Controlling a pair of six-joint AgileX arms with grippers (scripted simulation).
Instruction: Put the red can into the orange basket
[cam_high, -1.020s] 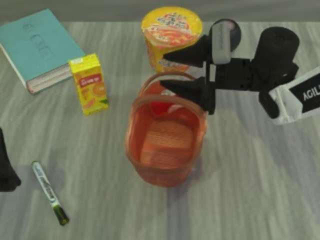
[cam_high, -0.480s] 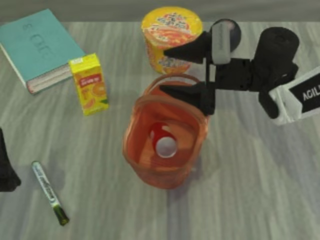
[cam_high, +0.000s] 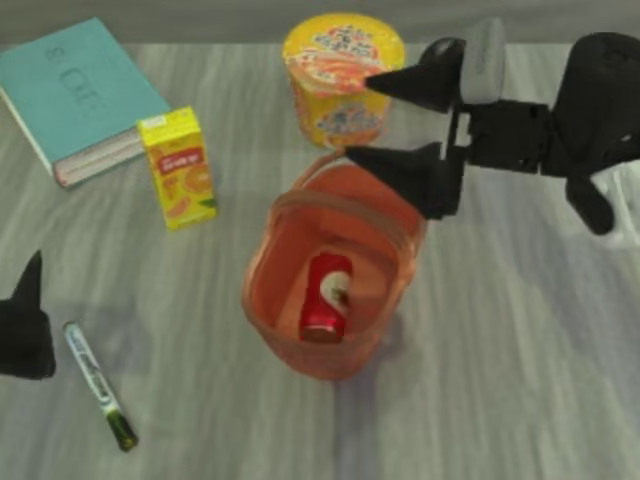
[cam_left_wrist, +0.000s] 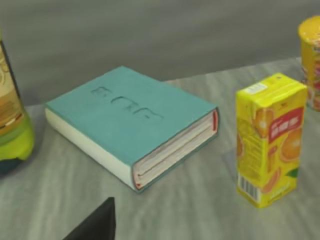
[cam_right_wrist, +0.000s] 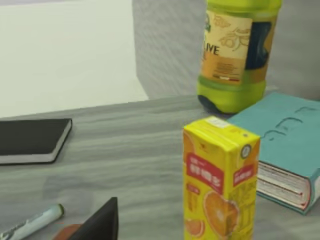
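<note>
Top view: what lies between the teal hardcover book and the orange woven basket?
In the top view, the yellow orange-juice carton stands between the teal hardcover book and the orange woven basket. It sits close beside the book; bare table separates it from the basket.

The table (cam_high: 520, 380) shows matt grey wood grain. The orange basket (cam_high: 268, 300) looks like translucent woven plastic; the red can (cam_high: 326, 295) inside it looks like smooth glossy metal. The juice carton (cam_high: 177, 167) looks like printed card, the book (cam_high: 70, 90) has a matt teal cover, and the bottle (cam_right_wrist: 235, 50) is shiny plastic.

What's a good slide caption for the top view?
Red can lying inside orange basket, open right gripper above.
</note>
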